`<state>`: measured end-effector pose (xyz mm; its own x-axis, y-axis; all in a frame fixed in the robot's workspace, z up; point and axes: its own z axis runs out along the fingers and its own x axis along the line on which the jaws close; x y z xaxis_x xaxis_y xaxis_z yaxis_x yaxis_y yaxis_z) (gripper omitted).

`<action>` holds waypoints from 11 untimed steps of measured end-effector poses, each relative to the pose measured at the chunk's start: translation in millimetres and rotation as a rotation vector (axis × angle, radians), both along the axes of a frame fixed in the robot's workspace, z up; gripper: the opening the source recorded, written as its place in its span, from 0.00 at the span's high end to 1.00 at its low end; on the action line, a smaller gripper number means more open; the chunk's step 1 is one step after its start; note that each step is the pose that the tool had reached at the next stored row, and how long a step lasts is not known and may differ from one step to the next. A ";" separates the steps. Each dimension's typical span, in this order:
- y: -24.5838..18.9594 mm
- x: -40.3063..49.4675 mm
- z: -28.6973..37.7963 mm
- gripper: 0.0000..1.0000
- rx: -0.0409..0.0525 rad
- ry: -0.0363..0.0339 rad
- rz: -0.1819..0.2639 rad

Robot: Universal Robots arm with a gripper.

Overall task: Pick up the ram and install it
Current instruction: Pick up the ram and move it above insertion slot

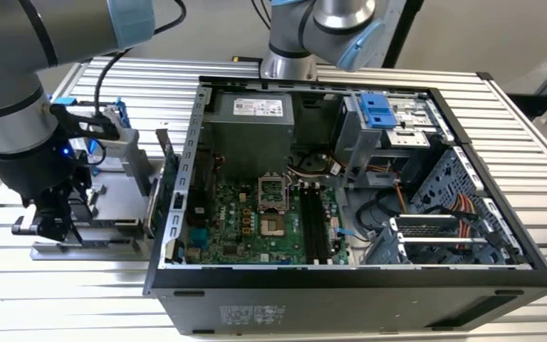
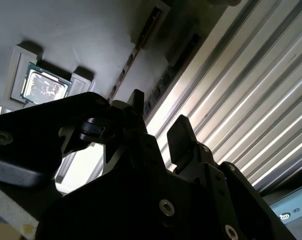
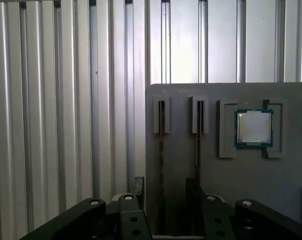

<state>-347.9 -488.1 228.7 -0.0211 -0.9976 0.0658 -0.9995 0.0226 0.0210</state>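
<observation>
Gripper [image 1: 55, 226] sits low over the grey tray [image 1: 102, 244] on the exterior view's left, outside the open computer case [image 1: 350, 299]. Tray and case both rest on the slatted metal table [image 1: 530, 128].

Ram [image 3: 161, 150] is in the tray, standing on edge in a narrow slot. From above I get only its thin top edge, a dark line with a brownish tint. In the second wrist view the same stick runs away from the fingertips across the tray. A second slot lies parallel, just beside it (I cannot tell whether that one is loaded).

The tool is spread, with a plain gap in both wrist views. In the first wrist view one finger [image 3: 138, 186] stands on one side of the ram's slot and its mate on the other, so the ram's line runs into the gap. I cannot tell whether either pad touches the stick, since its near end is hidden behind the gripper body.

A small square silver chip [image 3: 254, 127] sits in its own recess of the same tray, beyond the second slot and apart from the fingers.

Inside the case the motherboard [image 1: 245, 221] lies exposed.
</observation>
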 end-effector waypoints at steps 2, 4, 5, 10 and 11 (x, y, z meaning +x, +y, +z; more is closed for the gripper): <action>-0.3 0.0 -1.9 0.00 -0.0003 0.0002 0.000; -0.5 0.0 -3.8 0.00 -0.0004 0.0002 0.000; -0.7 0.0 -4.7 0.00 -0.0005 0.0002 0.000; -1.9 0.0 -9.6 0.00 -0.0006 0.0003 0.000; -2.1 0.0 -10.6 0.00 -0.0006 0.0002 0.000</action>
